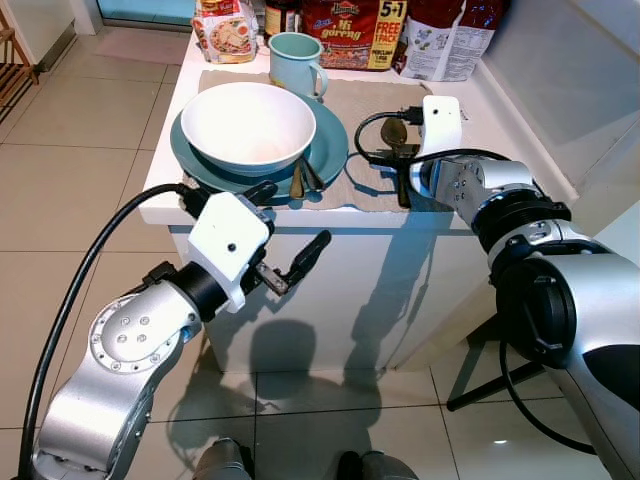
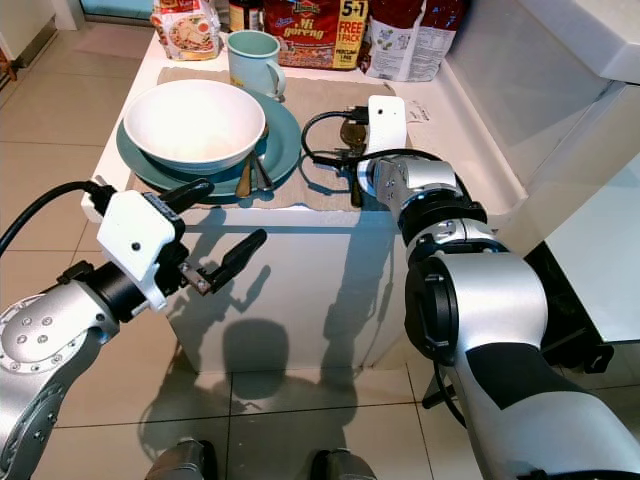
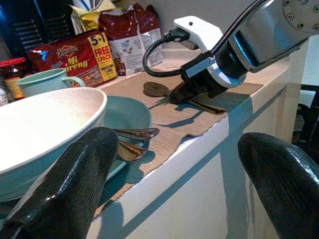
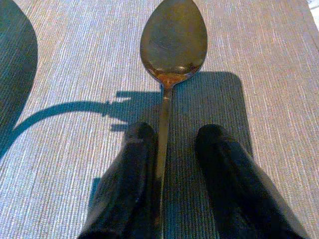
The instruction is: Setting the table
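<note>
A white bowl (image 1: 248, 122) sits on a teal plate (image 1: 330, 150) on a beige placemat (image 1: 350, 100), with a teal mug (image 1: 295, 62) behind it. Two pieces of cutlery (image 3: 134, 133) lean on the plate's right rim. A dark spoon (image 4: 173, 40) lies flat on the mat to the right of the plate. My right gripper (image 4: 174, 144) is low over the spoon's handle and open, with the handle against one finger (image 4: 134, 164). My left gripper (image 1: 290, 225) hangs open in front of the counter's edge, just below the plate and holding nothing.
The white counter (image 1: 400, 225) is narrow, with food packets (image 1: 355, 30) lined along its back edge. A white wall or cabinet (image 1: 560, 60) borders it on the right. Tiled floor (image 1: 80, 120) lies open to the left.
</note>
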Tool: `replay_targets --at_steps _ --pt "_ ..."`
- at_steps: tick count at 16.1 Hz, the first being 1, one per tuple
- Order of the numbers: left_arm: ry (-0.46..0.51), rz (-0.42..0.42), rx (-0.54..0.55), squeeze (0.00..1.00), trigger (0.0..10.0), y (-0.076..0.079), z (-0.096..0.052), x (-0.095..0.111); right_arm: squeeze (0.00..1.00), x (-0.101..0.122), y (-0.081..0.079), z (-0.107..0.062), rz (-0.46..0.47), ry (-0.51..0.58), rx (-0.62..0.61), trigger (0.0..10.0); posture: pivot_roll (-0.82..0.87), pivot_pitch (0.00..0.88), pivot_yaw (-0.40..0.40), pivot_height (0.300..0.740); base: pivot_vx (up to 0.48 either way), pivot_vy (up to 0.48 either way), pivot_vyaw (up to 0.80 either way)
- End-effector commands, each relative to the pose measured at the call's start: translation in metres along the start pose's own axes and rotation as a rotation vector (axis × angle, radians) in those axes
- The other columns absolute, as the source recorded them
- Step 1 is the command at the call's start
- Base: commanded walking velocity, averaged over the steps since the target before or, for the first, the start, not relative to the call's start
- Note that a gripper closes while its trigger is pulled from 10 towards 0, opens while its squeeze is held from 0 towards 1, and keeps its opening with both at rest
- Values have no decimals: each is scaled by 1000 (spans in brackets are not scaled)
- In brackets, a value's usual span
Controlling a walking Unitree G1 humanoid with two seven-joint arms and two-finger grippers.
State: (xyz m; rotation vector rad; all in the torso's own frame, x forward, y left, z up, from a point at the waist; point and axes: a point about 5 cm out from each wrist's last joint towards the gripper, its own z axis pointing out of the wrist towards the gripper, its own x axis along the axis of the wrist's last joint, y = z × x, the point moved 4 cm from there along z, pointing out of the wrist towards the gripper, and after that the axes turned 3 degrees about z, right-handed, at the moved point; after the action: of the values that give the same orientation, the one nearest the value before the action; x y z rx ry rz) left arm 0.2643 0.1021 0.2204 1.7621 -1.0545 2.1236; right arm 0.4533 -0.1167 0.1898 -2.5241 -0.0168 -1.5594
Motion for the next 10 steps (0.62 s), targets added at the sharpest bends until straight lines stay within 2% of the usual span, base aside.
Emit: replay_targets --at_steps 1,10 --pt "8 -1 -10 0 10000 1 2 2 0 5 1 -2 0 -8 -3 0 88 132 -142 740 0 0 0" --pt "10 -2 -18 0 10000 2 3 2 0 6 -1 -2 16 -8 1 0 89 123 -139 740 0 0 0"
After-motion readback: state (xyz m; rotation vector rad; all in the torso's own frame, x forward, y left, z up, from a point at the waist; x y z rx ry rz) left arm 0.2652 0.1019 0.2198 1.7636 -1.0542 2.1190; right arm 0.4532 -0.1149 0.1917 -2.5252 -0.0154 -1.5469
